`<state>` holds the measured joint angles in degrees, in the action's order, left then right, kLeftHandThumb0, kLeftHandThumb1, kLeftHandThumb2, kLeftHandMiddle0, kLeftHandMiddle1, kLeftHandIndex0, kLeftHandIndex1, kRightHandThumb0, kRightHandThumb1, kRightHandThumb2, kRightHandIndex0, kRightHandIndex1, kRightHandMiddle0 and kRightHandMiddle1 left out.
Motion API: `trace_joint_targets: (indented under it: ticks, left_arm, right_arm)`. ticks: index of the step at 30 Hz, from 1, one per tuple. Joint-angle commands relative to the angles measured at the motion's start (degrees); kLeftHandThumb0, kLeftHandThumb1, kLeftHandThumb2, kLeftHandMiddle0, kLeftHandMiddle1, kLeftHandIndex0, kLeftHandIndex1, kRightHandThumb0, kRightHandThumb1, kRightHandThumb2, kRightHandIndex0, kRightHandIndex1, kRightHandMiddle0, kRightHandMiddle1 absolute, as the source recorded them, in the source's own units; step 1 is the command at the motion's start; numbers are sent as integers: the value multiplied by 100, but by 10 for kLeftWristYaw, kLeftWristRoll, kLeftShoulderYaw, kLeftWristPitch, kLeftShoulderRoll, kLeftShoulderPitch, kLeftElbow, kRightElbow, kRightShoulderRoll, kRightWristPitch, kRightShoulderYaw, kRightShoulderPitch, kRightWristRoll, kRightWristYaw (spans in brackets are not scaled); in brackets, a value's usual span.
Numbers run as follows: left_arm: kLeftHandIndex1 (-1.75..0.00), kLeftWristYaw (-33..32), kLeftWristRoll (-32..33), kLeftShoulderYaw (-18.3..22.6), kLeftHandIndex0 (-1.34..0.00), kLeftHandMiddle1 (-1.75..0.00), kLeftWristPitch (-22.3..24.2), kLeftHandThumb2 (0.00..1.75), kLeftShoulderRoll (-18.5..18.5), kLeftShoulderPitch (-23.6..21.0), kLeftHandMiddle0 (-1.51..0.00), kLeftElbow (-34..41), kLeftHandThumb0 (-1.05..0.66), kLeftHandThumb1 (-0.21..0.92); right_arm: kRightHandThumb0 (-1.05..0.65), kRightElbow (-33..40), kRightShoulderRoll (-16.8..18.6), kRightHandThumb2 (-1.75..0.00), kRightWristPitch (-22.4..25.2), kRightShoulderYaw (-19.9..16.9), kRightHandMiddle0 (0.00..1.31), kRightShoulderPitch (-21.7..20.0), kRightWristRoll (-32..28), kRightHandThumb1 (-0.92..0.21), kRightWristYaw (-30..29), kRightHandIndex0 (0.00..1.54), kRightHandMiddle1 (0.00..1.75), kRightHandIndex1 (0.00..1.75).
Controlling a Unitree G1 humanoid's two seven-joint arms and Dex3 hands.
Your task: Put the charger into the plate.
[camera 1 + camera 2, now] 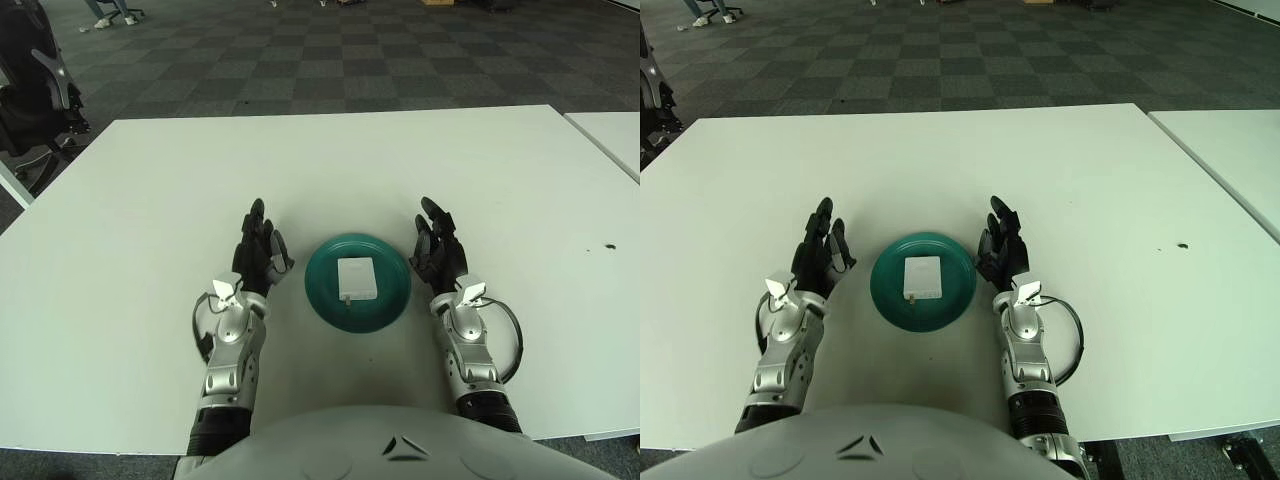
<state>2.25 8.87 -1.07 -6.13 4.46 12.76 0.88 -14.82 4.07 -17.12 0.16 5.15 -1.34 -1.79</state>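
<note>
Lying in plate [325, 296], charger [357, 279]

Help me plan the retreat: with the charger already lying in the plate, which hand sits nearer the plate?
Right hand, slightly: it shows almost against the rim of the plate, while the left hand shows a wider gap. Both are open; the charger lies inside.

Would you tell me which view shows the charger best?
Left eye view: the charger lies flat in the plate, near the frame's centre, between left hand and right hand. The right eye view shows it equally unobstructed, only further left.
</note>
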Motion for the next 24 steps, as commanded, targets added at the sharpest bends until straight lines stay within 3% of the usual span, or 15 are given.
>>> trace_joint_targets:
  ticks: [1,5,12,18,24]
  left_arm:
    - [-8,-4,-12,-10,0,0,30,104,-3,24,-1,24,-98,92]
    - [-6,-16,-27,-25,0,0,48,105,4,52,0,41,-98,92]
    - [-6,-13,-41,-24,-1,0,49,105,-3,58,0,8,-98,92]
    - [-8,-8,-53,-23,-2,-1,22,109,-11,46,-2,-36,-98,92]
    - [-14,10,-59,-24,0,0,-39,113,-19,44,-2,-76,-98,92]
  right_arm:
    - [-81,-49,-3,-81,70,-6,0,66,-5,-92,1,14,42,0]
    - [-80,-49,-5,-81,71,-7,0,66,-5,-92,2,15,41,0]
    - [-79,-54,-9,-81,69,-8,0,63,-1,-92,3,15,41,0]
    - [-78,-56,-12,-82,71,-9,0,62,1,-92,3,14,42,0]
    - [-78,-51,-13,-82,73,-11,0,65,-3,-92,5,14,42,0]
